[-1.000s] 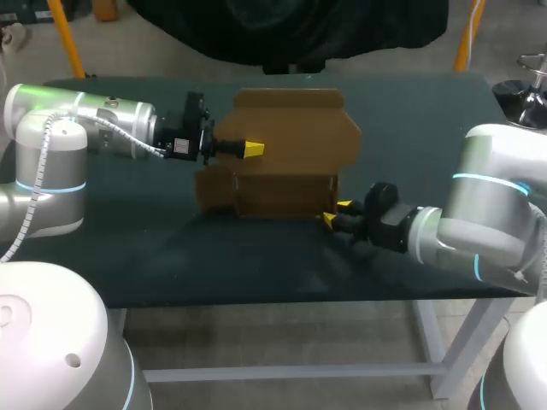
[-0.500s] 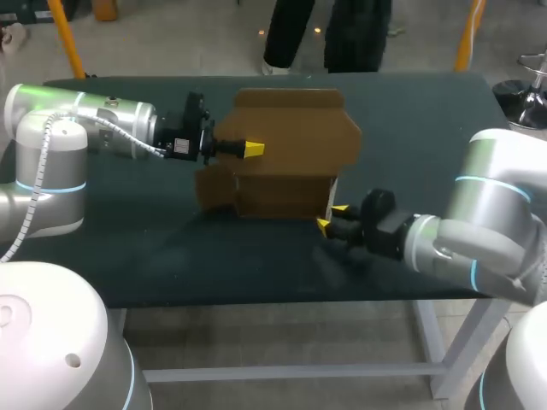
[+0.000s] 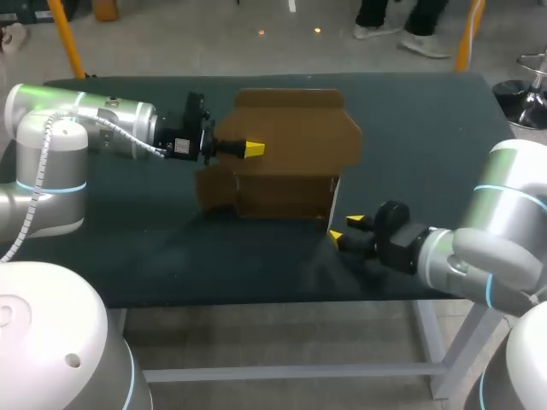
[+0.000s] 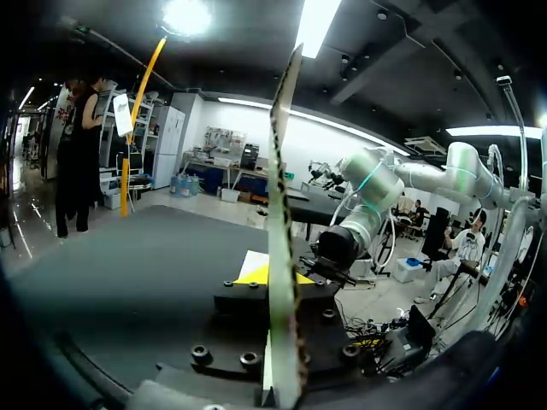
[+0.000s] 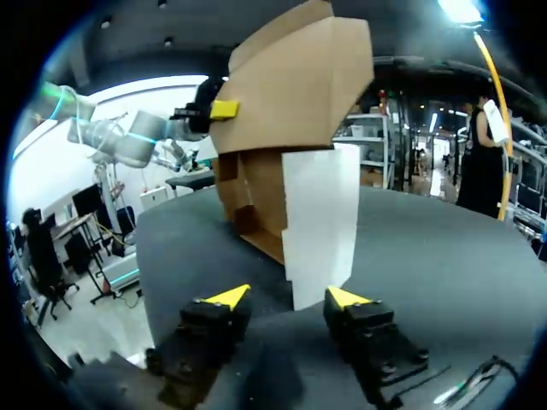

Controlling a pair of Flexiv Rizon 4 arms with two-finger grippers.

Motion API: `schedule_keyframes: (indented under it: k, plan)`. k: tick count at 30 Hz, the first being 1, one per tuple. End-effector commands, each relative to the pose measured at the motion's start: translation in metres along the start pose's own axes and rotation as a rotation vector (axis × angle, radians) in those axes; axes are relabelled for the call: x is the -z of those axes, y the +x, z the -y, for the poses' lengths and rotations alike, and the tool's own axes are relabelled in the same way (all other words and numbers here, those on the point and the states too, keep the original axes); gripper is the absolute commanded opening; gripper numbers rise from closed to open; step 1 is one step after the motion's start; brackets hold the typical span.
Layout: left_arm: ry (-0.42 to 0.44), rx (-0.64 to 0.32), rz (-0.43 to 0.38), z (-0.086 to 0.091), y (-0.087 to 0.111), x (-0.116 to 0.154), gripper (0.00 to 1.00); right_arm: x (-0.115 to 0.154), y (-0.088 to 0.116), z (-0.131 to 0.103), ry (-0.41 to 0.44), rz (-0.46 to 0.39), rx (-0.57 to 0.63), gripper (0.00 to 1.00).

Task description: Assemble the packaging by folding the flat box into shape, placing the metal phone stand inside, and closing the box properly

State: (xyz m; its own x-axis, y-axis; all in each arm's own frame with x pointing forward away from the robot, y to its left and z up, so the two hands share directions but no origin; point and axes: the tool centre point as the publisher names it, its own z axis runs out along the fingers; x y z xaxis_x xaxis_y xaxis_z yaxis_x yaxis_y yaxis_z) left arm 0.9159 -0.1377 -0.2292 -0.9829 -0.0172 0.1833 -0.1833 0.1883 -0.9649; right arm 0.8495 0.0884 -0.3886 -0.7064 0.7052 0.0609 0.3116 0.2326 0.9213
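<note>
Currently the left arm (image 3: 102,128) lies level, left fingers (image 3: 254,149) pinching the box (image 3: 299,137); right fingers (image 3: 356,220) gape beside its flap (image 5: 320,213)

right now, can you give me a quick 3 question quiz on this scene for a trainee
1. True or false: the right gripper is shut on the cardboard box.
2. Which gripper has a panel of the box clamped between its fingers? A) the left gripper B) the right gripper C) neither
3. Fill in: the flap just ahead of the right gripper shows a ___ face.

Key
1. False: its fingers stand apart and grip nothing.
2. A: the left wrist view shows the panel edge-on between its fingers.
3. White.
</note>
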Motion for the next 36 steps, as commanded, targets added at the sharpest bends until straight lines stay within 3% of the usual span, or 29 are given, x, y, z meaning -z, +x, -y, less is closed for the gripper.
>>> schedule_keyframes:
  k: [1,15,25,36]
  plan:
    - [0.000,0.000,-0.002,-0.003,-0.001,-0.001,0.00,0.015,-0.003,0.003,-0.007,-0.017,0.008,0.61]
    - [0.000,0.000,-0.002,-0.003,-0.001,-0.001,0.00,0.022,-0.031,-0.003,0.038,-0.194,0.084,0.50]
    - [0.000,0.000,-0.002,-0.003,-0.001,-0.001,0.00,0.003,-0.045,-0.004,0.094,-0.230,0.144,0.49]
    - [0.000,0.000,-0.002,-0.003,-0.001,-0.001,0.00,-0.014,-0.046,-0.018,0.056,-0.272,0.227,0.48]
